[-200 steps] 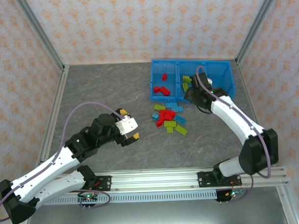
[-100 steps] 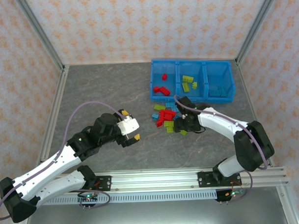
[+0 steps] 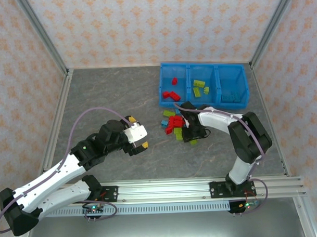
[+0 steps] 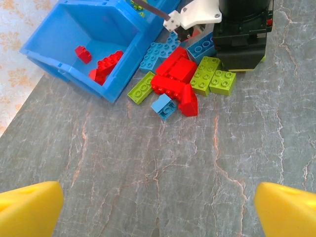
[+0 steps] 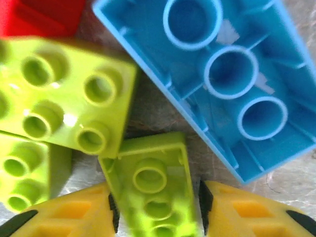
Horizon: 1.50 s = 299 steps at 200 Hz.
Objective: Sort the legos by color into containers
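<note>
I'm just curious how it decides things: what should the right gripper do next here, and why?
Probably finish closing and lift. The right gripper has its fingers on either side of an upturned yellow-green brick, and the middle compartment already holds bricks of that colour.

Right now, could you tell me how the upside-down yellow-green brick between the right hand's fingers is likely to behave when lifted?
The yellow-green brick is probably stiff and light: moulded plastic, hollow underside up. Its glossy flat sides may slip a little against the right hand's pads. The neighbouring green brick seems to touch its corner, so it may get nudged.
</note>
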Tool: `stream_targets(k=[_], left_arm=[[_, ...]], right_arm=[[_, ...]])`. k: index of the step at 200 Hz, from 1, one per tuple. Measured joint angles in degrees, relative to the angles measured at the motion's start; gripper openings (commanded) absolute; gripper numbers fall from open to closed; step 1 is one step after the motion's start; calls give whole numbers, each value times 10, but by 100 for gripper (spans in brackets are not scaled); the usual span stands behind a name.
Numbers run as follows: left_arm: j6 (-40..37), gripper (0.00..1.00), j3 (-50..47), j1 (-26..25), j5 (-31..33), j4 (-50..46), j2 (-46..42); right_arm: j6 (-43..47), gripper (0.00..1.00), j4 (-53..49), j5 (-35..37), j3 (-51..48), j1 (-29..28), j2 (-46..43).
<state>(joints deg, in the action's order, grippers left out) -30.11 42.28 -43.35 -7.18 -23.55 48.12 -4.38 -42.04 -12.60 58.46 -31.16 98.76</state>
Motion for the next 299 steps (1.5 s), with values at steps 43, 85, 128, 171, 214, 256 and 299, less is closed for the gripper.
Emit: stream_targets(k=[43,85,128,171,214,256,299], left_arm=[[0,100,0,0,0,0,0],[0,100,0,0,-4,0,0],[1,100,0,7,-27,1,0],[0,100,0,7,-27,1,-1],[21,100,0,8,-1,11,-5],[135,99,64,29,52,-8,71],[290,88,254,30,59,-96,235]], right_arm=[[-40,21,-3,3,-24,-33,-28],[-104,17,-14,30,-53,-47,-162],[-140,17,56,112,50,67,-218],[-118,30,99,146,250,165,-4],[-111,63,59,135,383,188,141],[-143,67,49,80,268,187,1],[-160,87,9,-40,149,150,-250]])
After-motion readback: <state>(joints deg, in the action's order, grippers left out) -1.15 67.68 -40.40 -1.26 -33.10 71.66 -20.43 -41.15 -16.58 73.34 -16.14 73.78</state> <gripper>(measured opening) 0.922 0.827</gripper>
